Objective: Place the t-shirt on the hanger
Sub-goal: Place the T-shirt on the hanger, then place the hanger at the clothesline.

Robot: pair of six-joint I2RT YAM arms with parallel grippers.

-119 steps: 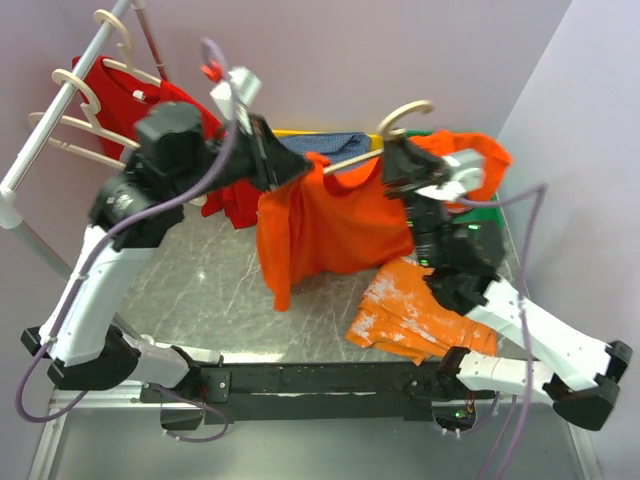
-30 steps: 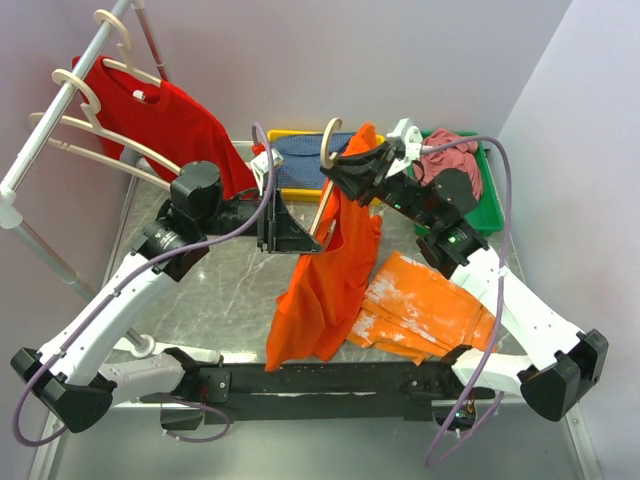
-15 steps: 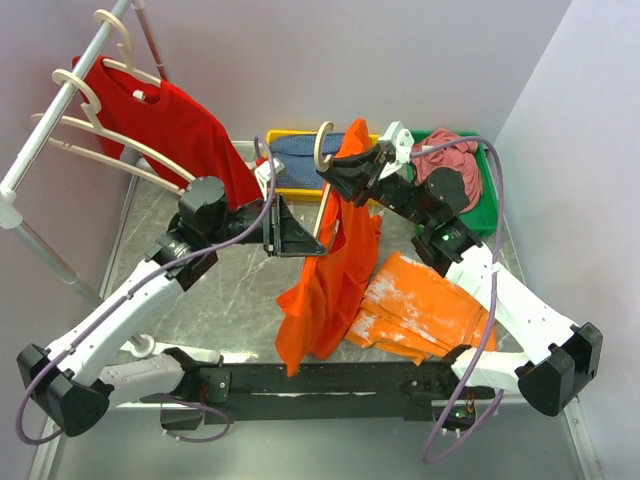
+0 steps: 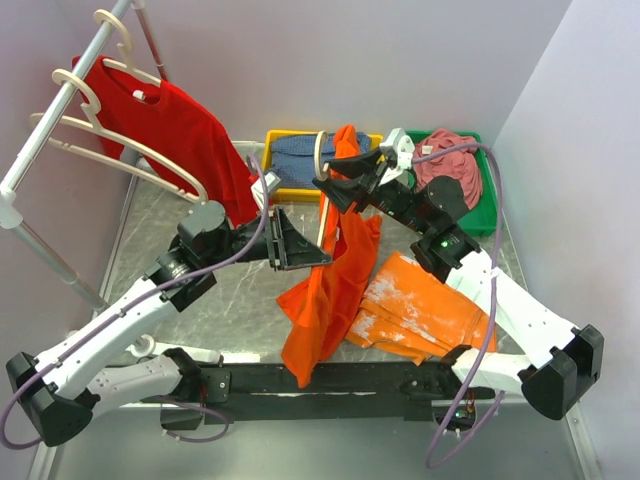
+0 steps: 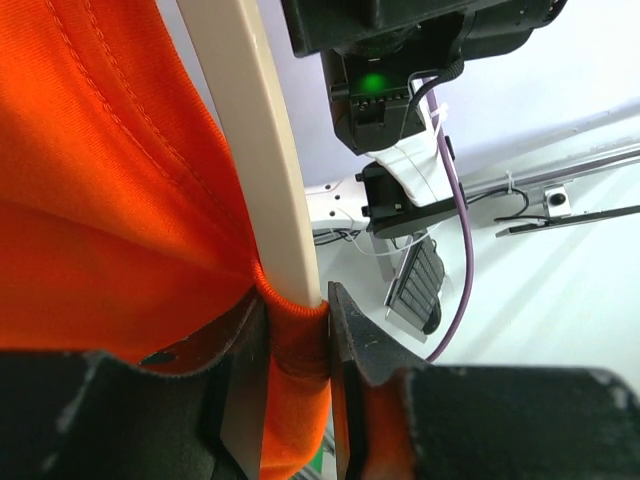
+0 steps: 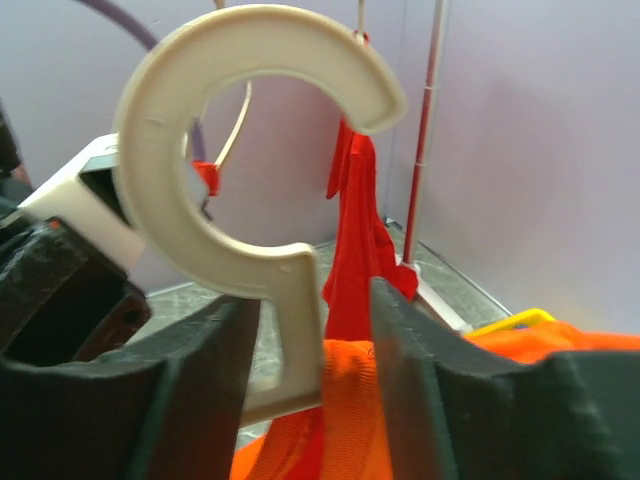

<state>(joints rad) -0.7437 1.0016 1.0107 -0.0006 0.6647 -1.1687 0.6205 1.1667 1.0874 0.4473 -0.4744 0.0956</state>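
Nearest, at the lower right of the overhead view, one flat lighter-orange cloth with white smudges (image 4: pixel 425 310) lies on the grey marbled table (image 4: pixel 200 285). Beside it at lower centre hangs the one bright orange-red cloth t-shirt (image 4: pixel 325 300). It is bunched and draped from the cream plastic clothes hanger (image 5: pixel 262 160) in the air between the two arms.

The left gripper (image 5: pixel 297 330) is clenched on the hanger's bar together with a fold of the t-shirt's neckline. Just beyond, the right gripper (image 6: pixel 312 320) has its fingers (image 6: pixel 400 380) parted around the stem under the round hook (image 6: pixel 150 150), gripping nothing.

The risk, as I judge it, is that one pinch at one end now carries everything. The hanger could pivot or sag, and the bunched t-shirt could slide off the free shoulder. A clash between the two crowded wrists is also possible.

Farther back are two bins:
- one yellow tray (image 4: pixel 285 133) with blue cloth (image 4: pixel 295 160);
- one green bin (image 4: pixel 487 205) with dusky pink cloth (image 4: pixel 450 160).

At upper left, one metal rack (image 4: pixel 18 165) carries one darker red t-shirt (image 4: pixel 170 120) and one more cream hanger.
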